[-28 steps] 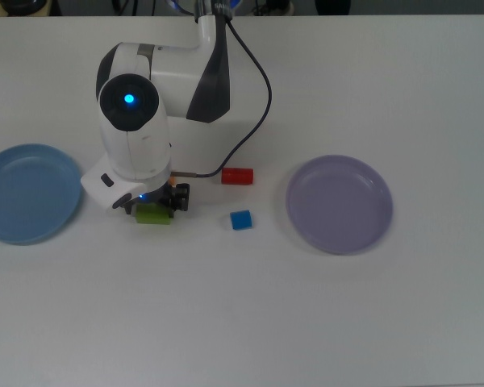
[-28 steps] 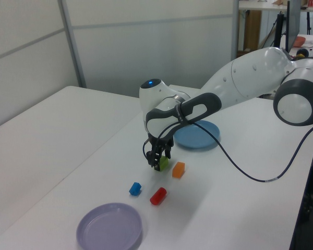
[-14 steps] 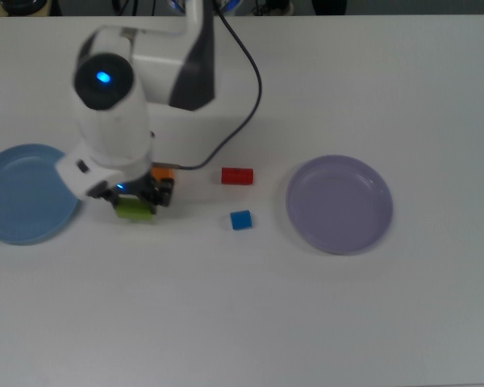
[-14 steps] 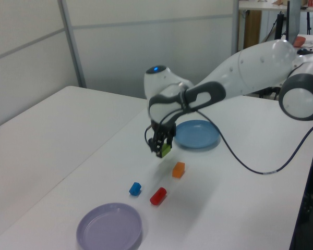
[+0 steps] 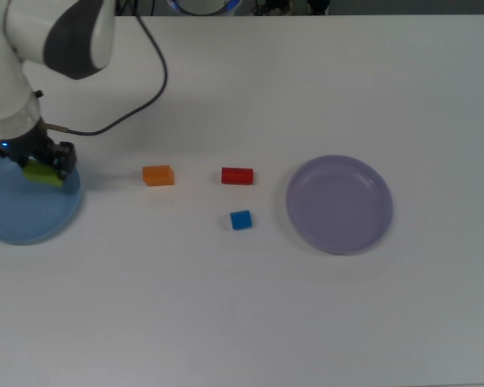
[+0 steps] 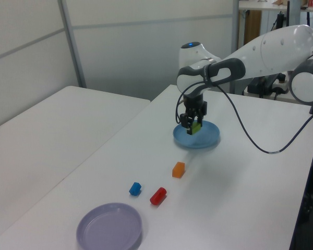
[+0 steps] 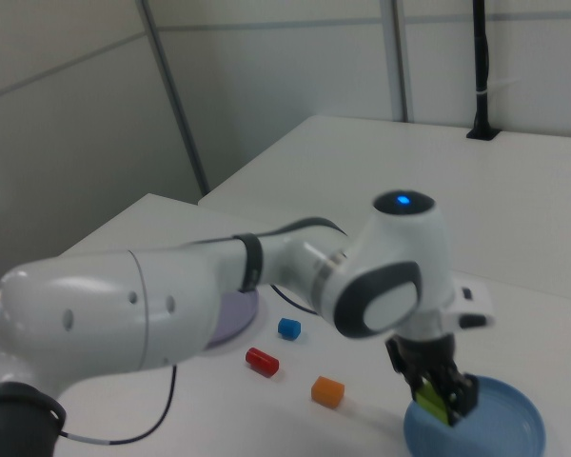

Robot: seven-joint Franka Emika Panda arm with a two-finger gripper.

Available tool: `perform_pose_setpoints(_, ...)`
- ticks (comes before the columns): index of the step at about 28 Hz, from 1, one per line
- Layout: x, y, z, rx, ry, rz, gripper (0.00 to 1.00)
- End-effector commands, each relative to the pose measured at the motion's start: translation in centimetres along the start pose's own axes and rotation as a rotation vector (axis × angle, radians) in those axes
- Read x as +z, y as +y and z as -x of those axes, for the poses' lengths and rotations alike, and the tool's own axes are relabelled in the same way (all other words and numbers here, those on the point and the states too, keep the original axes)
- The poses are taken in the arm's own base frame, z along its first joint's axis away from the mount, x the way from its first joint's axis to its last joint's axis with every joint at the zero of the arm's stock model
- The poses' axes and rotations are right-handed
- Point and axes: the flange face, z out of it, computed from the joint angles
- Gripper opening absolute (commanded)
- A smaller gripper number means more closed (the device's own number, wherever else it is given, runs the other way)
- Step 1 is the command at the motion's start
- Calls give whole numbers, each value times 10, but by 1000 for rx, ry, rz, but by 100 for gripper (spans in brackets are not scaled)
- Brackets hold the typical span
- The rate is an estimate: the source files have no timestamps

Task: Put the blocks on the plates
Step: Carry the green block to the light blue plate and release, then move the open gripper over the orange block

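My gripper (image 5: 42, 168) (image 6: 193, 124) (image 7: 442, 395) is shut on the green block (image 5: 43, 172) (image 6: 195, 127) (image 7: 437, 406) and holds it just above the light blue plate (image 5: 24, 216) (image 6: 204, 140) (image 7: 514, 430), at the top view's far left. On the table lie the orange block (image 5: 158, 175) (image 6: 178, 169) (image 7: 327, 391), the red block (image 5: 237, 176) (image 6: 158, 196) (image 7: 262, 362) and the small blue cube (image 5: 240, 219) (image 6: 135, 188) (image 7: 288, 328). The lavender plate (image 5: 339, 204) (image 6: 109, 227) (image 7: 232, 318) sits empty at the top view's right; in the right view the arm hides most of it.
A black cable (image 5: 149, 89) (image 6: 250, 140) trails from the arm over the white table (image 5: 266, 322). The left view's right side shows the table's edge (image 6: 301, 198).
The arm has carried the green block from beside the orange block toward the top view's left and now holds it over the blue plate. The orange block is uncovered.
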Motion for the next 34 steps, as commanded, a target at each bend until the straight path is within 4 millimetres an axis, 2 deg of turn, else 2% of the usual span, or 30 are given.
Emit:
perform_pose_setpoints(1,21,14,-4,4,30,-16,22)
perform_pose_setpoints(5,24,14,-6,2,42,-11,27)
perform_pose_setpoints(9,27,11,-6,-3,36,-10,48)
perform_pose_setpoints(11,27,10,-6,-1,36,-10,76)
perform_pose_setpoints(14,26,6,-7,-7,35,-3,96)
perform_pose_setpoints(15,26,6,-7,-8,35,-2,100)
perform_pose_setpoints(20,19,5,-7,-11,44,0,100)
perform_pose_setpoints(24,0,-7,-8,-20,68,-13,100)
perform_pose_setpoints(28,-8,-55,-7,-89,42,-25,100)
perform_pose_setpoints(31,-4,-81,-2,-137,-11,-32,100)
perform_pose_setpoints(32,0,-101,1,-176,-37,-37,100)
perform_pose_setpoints(34,3,-120,4,-210,-57,-41,100)
